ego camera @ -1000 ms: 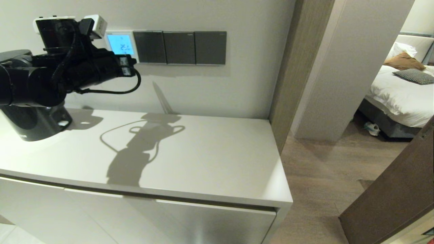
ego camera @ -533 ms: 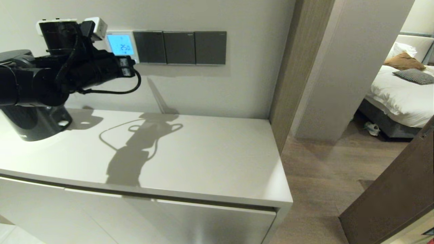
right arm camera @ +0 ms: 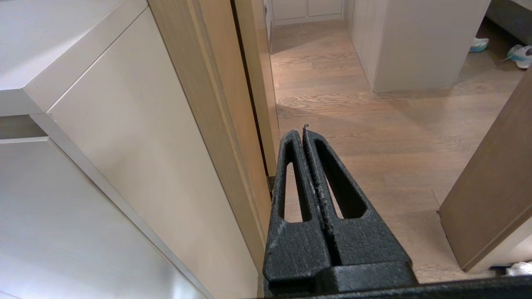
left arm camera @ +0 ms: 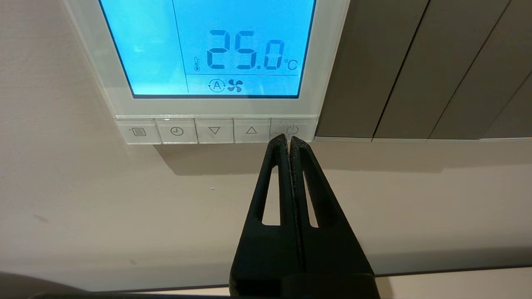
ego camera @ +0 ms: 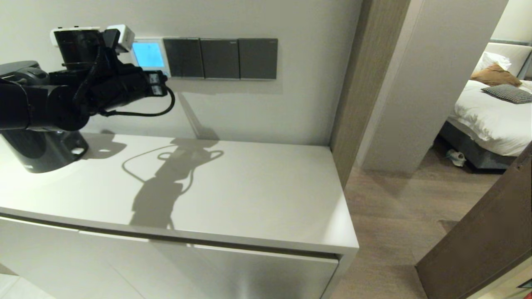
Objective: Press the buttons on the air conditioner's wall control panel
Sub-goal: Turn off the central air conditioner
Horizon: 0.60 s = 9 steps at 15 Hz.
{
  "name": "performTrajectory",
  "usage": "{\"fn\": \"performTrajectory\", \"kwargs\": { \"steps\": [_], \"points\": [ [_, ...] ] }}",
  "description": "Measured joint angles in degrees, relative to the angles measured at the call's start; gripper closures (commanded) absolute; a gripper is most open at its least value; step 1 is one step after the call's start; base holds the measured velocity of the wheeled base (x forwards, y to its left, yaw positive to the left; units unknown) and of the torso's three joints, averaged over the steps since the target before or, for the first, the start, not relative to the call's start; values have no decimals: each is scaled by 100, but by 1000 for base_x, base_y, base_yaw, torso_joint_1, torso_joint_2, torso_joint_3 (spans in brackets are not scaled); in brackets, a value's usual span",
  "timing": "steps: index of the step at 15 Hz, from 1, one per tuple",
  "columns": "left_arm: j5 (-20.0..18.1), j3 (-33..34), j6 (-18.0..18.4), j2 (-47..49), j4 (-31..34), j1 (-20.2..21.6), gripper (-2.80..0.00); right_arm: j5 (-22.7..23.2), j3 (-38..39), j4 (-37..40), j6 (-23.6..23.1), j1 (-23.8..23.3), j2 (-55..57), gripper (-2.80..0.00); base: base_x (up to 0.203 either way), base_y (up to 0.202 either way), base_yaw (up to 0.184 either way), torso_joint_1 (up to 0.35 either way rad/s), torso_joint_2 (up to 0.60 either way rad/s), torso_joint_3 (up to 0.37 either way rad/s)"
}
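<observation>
The left gripper (left arm camera: 287, 139) has its fingers pressed together, tips at the power button (left arm camera: 292, 129) — last in the row of buttons (left arm camera: 214, 131). Above, the control panel (left arm camera: 216, 106) screen glows blue — 25.0 °C — beside dark grey switch plates (left arm camera: 415, 66).

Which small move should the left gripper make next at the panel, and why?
Probably a short push straight in. The left gripper, fingers shut, has its tip at the lower edge of the power button, the last of the buttons under the lit screen reading 25.0. Whether it touches already, I cannot tell.
</observation>
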State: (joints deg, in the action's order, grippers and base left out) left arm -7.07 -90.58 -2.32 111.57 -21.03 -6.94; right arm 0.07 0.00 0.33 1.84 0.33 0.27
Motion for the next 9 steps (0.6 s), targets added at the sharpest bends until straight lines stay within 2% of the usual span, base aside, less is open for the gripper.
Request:
{"fn": "performTrajectory", "kwargs": {
  "steps": [9],
  "points": [
    [-10,67,-7,-78,-11,-4,0,0,-2,0,0,0,0,0,0,0,0,0,0,0]
  ]
}}
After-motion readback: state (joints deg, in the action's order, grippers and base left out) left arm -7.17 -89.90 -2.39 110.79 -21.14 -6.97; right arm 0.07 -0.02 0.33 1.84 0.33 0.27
